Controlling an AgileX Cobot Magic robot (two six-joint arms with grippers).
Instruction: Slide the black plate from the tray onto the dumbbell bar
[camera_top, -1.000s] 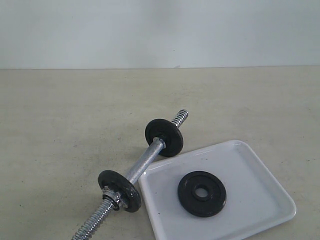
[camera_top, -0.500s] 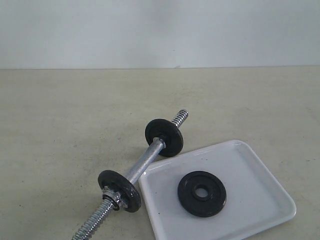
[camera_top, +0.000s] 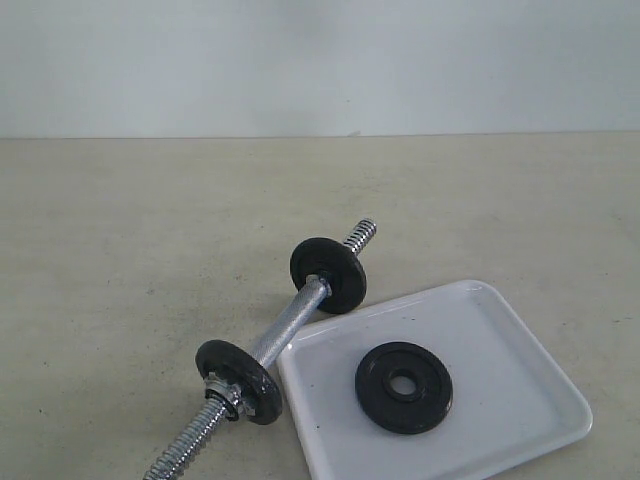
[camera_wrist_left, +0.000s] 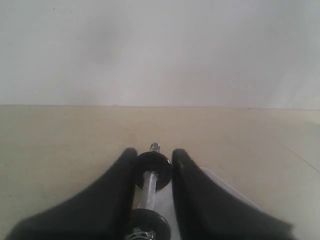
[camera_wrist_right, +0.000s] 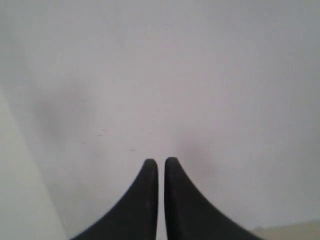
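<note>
Lying in tray (camera_top: 510, 370), black plate (camera_top: 403, 387) clear of rims, bar (camera_top: 290, 325) alongside, left gripper (camera_wrist_left: 154, 152) parted, right gripper (camera_wrist_right: 161, 162) pressed together.

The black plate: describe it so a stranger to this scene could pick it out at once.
Find the white tray at the lower right of the exterior view, beside the dumbbell bar. The black plate lies flat in its middle, a round disc with a centre hole. Unlike the two black discs threaded upright on the bar, it lies loose and alone.
</note>
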